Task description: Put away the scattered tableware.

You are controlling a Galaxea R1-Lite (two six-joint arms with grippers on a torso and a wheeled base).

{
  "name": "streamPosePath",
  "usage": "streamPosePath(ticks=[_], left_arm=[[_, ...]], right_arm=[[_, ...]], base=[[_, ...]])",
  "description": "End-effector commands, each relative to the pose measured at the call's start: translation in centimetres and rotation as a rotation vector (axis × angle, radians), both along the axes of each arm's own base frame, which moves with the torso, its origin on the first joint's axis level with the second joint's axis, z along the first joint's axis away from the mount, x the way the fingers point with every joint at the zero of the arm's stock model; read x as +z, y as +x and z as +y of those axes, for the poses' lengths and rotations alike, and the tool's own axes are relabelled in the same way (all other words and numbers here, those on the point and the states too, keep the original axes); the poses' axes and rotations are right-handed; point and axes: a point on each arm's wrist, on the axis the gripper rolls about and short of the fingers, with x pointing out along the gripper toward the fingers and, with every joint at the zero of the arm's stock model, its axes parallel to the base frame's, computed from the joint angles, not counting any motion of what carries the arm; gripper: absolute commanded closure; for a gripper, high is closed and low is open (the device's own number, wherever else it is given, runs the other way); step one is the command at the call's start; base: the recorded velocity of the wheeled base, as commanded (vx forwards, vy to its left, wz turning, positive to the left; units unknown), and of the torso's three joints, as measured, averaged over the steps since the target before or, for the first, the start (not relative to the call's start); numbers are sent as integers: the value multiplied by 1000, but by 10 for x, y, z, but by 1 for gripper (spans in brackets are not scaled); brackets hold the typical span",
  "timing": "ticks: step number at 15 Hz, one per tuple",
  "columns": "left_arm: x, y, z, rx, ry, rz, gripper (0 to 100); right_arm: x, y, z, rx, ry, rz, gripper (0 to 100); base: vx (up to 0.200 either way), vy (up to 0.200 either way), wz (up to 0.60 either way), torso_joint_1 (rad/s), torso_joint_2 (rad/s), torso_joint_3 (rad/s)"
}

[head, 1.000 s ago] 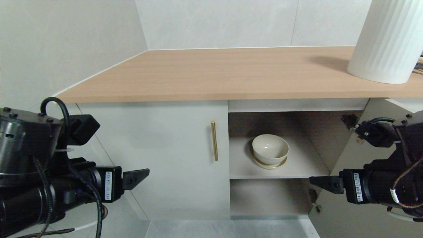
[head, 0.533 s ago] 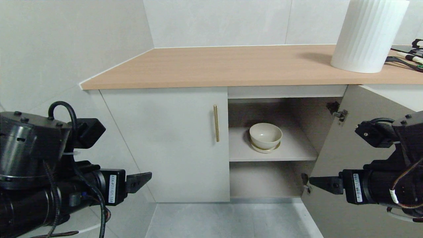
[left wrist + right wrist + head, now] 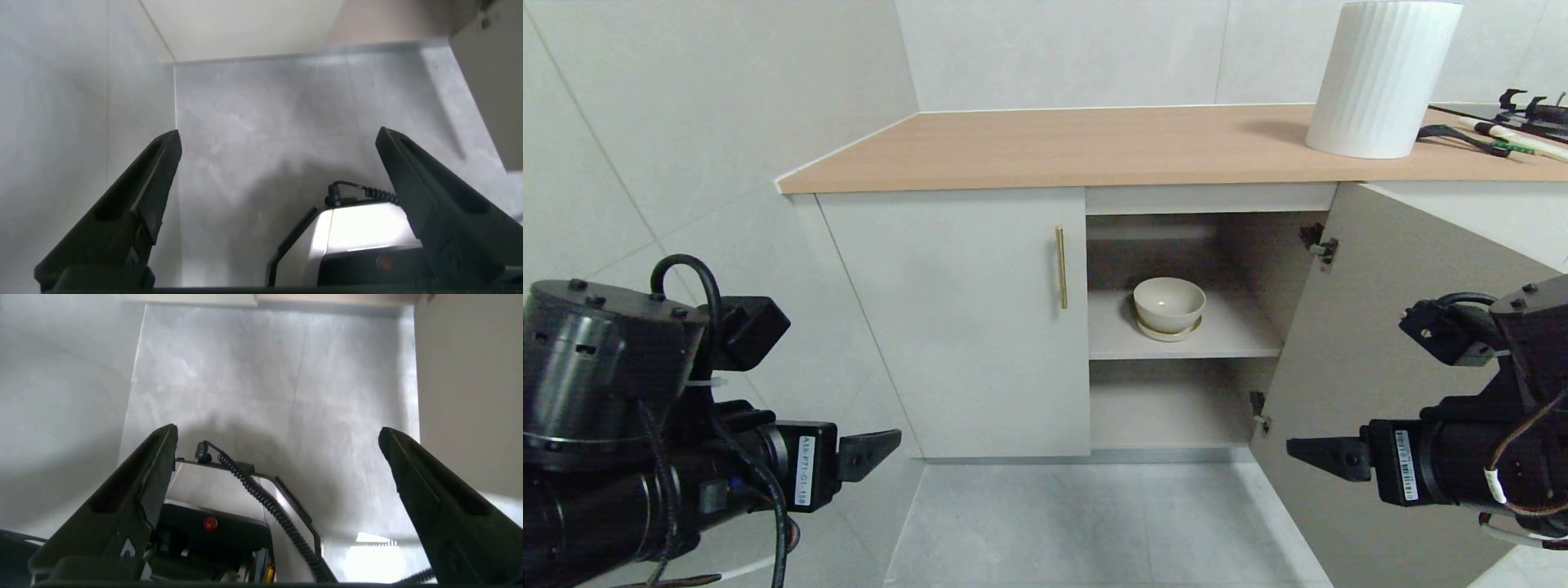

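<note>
A cream bowl [image 3: 1169, 303] rests on a small plate [image 3: 1168, 331] on the upper shelf [image 3: 1233, 335] of the open cabinet. My left gripper [image 3: 882, 451] hangs low at the left, well in front of the cabinet's shut door; its fingers [image 3: 122, 212] are spread wide over the floor with nothing between them. My right gripper [image 3: 1307, 454] sits low at the right, beside the swung-out door [image 3: 1372, 318], also open and empty, its fingers [image 3: 441, 506] wide apart.
A shut left door with a brass handle [image 3: 1061, 267] sits next to the opening. On the wooden countertop [image 3: 1054, 147] stand a tall white ribbed container [image 3: 1380, 77] and some utensils [image 3: 1494, 135] at the far right. Grey floor [image 3: 1086, 523] lies free before the cabinet.
The whole head view has pulled back and shifted: the cabinet and bowl look smaller and farther, more floor shows. Both grippers keep their places in the picture, open.
</note>
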Motion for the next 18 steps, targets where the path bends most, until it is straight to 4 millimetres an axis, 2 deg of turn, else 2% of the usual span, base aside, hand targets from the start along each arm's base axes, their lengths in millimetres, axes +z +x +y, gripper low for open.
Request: streamPosePath(ticks=[1,8,11,14,18], left_arm=[[-1,0,0,0,3,4,0],[-2,-1,0,-1,3,5,0],[-1,-1,0,-3,5,4,0],[-2,-1,0,-4,7,5,0],[-2,-1,0,-4,8,4,0]], right_arm=[[-1,0,0,1,-3,4,0],[0,-2,-1,2,-1,2,0],[6,-8,-5,19,-2,-34,0],[3,-12,-8,35,-41,-5,0],[4,-29,-20,96,-139,24,0]], base=[[0,0,0,0,0,0],[0,0,0,0,0,0],[0,0,0,0,0,0],[0,0,0,0,0,0],[0,-200,0,1,1,5]])
